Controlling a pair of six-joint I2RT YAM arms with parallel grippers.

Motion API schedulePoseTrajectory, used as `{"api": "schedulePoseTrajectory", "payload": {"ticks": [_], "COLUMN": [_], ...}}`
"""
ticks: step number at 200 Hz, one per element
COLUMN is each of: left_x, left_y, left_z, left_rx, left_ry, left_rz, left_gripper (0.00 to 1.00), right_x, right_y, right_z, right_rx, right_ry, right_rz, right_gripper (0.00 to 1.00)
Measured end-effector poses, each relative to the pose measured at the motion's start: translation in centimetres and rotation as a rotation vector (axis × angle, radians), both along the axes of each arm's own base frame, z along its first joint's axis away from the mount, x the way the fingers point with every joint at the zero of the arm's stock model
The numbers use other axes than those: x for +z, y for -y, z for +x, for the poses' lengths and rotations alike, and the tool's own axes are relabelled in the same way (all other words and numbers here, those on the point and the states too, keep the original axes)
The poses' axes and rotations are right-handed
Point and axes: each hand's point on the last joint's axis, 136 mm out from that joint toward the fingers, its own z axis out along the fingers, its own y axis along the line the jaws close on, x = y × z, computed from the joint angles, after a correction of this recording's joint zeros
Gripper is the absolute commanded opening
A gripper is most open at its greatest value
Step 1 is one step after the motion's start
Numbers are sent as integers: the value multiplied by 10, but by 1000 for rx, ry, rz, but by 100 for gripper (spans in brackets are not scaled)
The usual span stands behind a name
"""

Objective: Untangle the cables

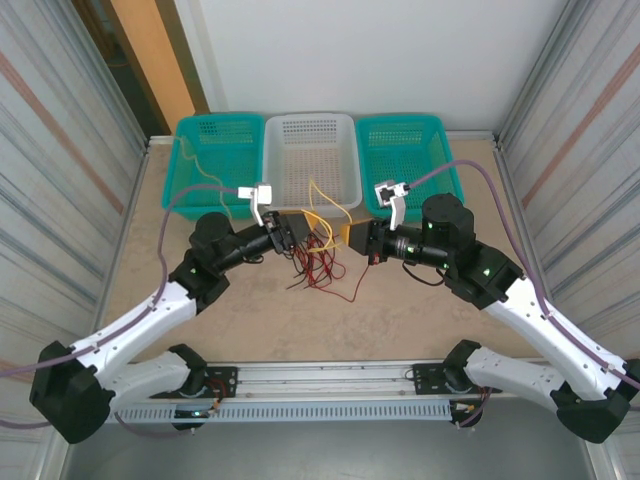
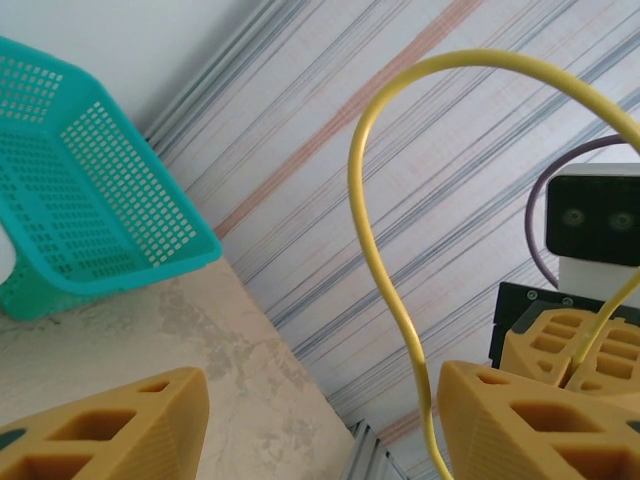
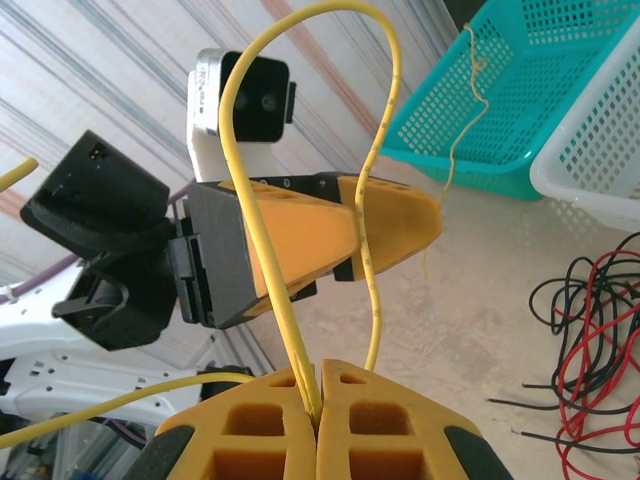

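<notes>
A pale cable (image 3: 452,150) is draped over the left teal basket (image 1: 215,120). The left gripper (image 1: 300,236) is held with jaws parted, grasping nothing; a yellow cable (image 1: 322,200) is passed beside one finger (image 2: 520,420). Red and black cables (image 1: 315,265) are heaped on the table (image 1: 400,320) between both arms. The yellow cable is pinched in the clenched right gripper (image 1: 350,237), looped before the white basket (image 1: 300,160).

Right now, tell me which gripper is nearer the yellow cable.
Right. The right gripper is shut on the yellow cable. The left gripper stands open, with the cable's loop running through its gap beside one finger, unclamped.
</notes>
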Motion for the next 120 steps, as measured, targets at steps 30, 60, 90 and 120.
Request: {"api": "schedulePoseTrajectory", "payload": {"ticks": [30, 60, 90, 120], "left_x": [3, 4, 3, -18], "left_y": [7, 8, -3, -33], "left_z": [3, 5, 25, 34], "left_rx": [-24, -22, 110, 263], "left_ry": [8, 8, -8, -20], "left_rz": [-15, 6, 143, 351], "left_gripper": [56, 20, 0, 0], "right_x": [1, -1, -4, -2], "right_y": [-2, -4, 6, 43], "right_z": [-1, 0, 10, 43], "right_rx": [13, 15, -32, -182], "right_ry": [-4, -11, -20, -41], "right_rz": [9, 3, -8, -20], "right_gripper": [0, 0, 1, 1]}}
